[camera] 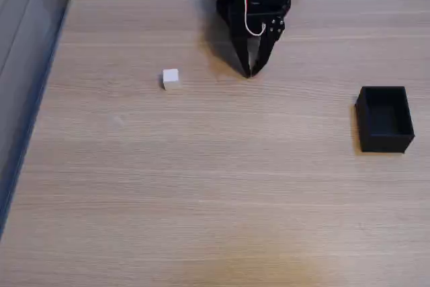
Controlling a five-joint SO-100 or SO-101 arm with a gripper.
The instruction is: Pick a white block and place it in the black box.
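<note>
A tiny white block point(170, 78) sits on the wooden table point(201, 186), left of centre in the fixed view. The black box point(384, 119) stands open-topped near the right edge, with nothing visible inside. My black gripper point(249, 72) points down at the back centre, its fingertips together near the table surface, holding nothing. It hangs well to the right of the block and far left of the box. Red and white wires loop over the arm above it.
The table's left edge runs diagonally along a grey-blue floor strip. Clutter lies behind the table's far edge at the top. Bare wood stretches between block, gripper and box and across the whole front.
</note>
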